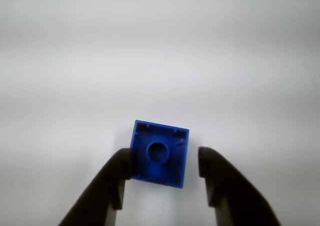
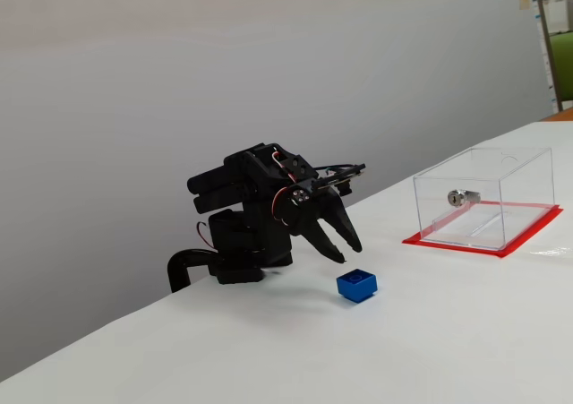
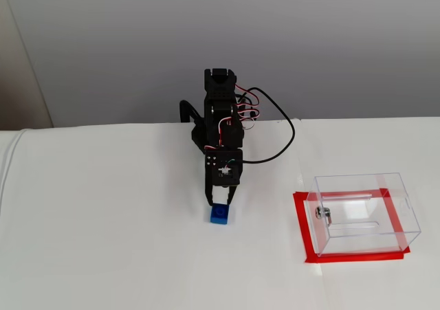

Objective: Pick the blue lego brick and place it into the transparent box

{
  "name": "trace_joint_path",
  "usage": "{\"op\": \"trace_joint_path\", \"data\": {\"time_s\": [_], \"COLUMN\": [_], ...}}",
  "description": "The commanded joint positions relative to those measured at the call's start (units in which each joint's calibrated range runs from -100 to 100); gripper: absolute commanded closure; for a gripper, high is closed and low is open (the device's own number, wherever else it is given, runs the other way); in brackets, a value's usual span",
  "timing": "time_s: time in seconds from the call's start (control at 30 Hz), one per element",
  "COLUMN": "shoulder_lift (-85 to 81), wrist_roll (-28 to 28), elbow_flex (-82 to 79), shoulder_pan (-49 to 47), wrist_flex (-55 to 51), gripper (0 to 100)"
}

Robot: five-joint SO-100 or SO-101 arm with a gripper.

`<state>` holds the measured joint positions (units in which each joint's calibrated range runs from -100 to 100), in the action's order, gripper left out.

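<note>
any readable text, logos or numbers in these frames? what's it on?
None readable.
blue lego brick: no lettering visible, stud looks plain.
transparent box: no label; its silver lock is too small to read.
gripper and arm: no markings legible.

The black arm (image 2: 246, 216) is folded low and bends forward, its wrist tipped down toward the table. The gripper (image 1: 164, 163) points down with its two dark fingers (image 1: 112, 183) spread apart, a wide gap between them. Thin wires loop off the arm's back
</note>
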<state>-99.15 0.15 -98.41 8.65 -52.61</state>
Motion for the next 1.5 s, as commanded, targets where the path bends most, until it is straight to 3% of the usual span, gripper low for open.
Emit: {"op": "trace_joint_path", "data": {"time_s": [0.0,1.0,1.47], "shoulder_lift": [-0.51,-0.17,13.16], "wrist_roll": [0.22,-0.25,-0.3], "elbow_flex": [0.76,8.63,16.95], "shoulder_pan": [-0.11,0.03,1.29], "wrist_flex": [-0.39,-5.18,-4.31], "gripper": [79,79,79]}}
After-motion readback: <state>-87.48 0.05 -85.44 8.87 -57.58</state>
